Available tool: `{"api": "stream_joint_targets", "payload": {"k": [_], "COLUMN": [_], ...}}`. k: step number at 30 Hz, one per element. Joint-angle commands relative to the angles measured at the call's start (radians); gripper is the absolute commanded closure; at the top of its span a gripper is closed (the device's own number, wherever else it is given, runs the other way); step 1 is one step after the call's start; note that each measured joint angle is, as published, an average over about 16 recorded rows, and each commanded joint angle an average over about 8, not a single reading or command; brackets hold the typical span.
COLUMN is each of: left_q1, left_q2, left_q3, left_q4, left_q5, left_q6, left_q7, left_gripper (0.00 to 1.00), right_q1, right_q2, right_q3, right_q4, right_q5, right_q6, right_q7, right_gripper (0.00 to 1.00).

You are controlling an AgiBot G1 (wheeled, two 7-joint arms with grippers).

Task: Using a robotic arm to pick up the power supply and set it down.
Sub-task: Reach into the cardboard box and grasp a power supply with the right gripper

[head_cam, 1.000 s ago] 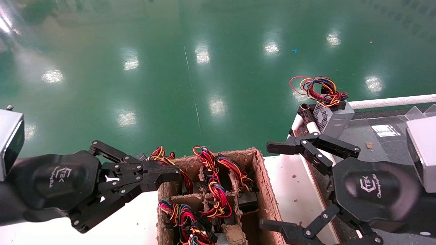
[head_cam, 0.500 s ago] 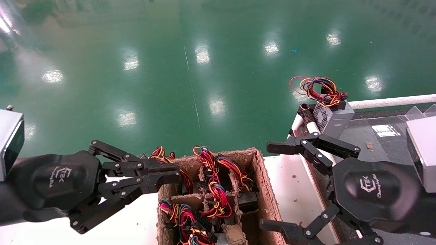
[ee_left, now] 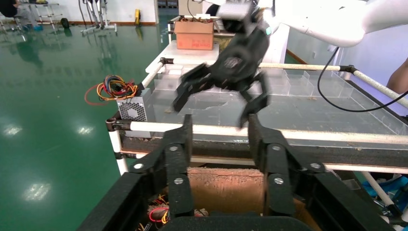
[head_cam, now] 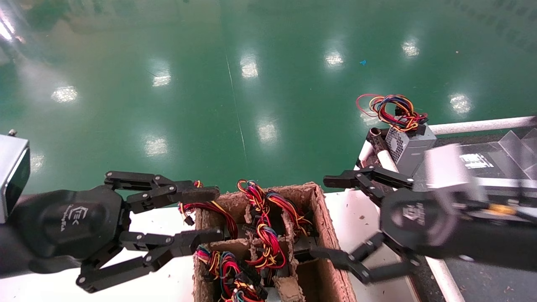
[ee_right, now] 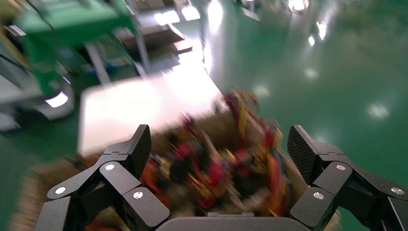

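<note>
A brown cardboard tray (head_cam: pixel 322 209) at the front centre holds power supplies. Their tied red-yellow wire bundles (head_cam: pixel 265 235) show; the metal bodies are partly hidden in the compartments. My left gripper (head_cam: pixel 216 214) is open at the tray's left wall, one finger on either side of a red wire loop. In the left wrist view its fingers (ee_left: pixel 220 122) stand apart above the tray wall (ee_left: pixel 226 187). My right gripper (head_cam: pixel 322 217) is open at the tray's right wall. In the right wrist view it (ee_right: pixel 219 144) hangs over the blurred bundles (ee_right: pixel 231 159), holding nothing.
A grey box with a fan grille (head_cam: pixel 409 147) (ee_left: pixel 132 110) and loose coloured wire loops (head_cam: pixel 392 110) stands at the corner of a dark bench (head_cam: pixel 474 176) with a white pipe rail (head_cam: pixel 482 124). The tray rests on a white table (head_cam: pixel 361 226). Green floor lies beyond.
My left gripper has opened from shut, its fingers now spread at the tray's left wall. My right arm has swung left from the bench toward the tray's right wall.
</note>
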Motion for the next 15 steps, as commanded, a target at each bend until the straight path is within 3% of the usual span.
{"api": "stream_joint_targets", "payload": {"k": [1, 12, 13, 15], "left_q1": [0.000, 0.000, 0.000, 0.000], "left_q2": [0.000, 0.000, 0.000, 0.000], "left_q3": [0.000, 0.000, 0.000, 0.000], "left_q4": [0.000, 0.000, 0.000, 0.000], "left_q5": [0.000, 0.000, 0.000, 0.000], "left_q6": [0.000, 0.000, 0.000, 0.000], "left_q7": [0.000, 0.000, 0.000, 0.000], "left_gripper": [0.00, 0.00, 0.00, 0.00], "right_q1": [0.020, 0.112, 0.113, 0.111], "right_q2": [-0.019, -0.149, -0.157, -0.174], "right_q3": [-0.021, -0.113, -0.119, -0.133], "right_q4": [-0.011, -0.086, -0.082, -0.070], "right_q5": [-0.053, -0.278, -0.298, -0.335], "right_q6": [0.020, 0.137, 0.154, 0.183], "right_q7": [0.000, -0.030, -0.033, -0.033], "right_gripper": [0.00, 0.00, 0.02, 0.23]}}
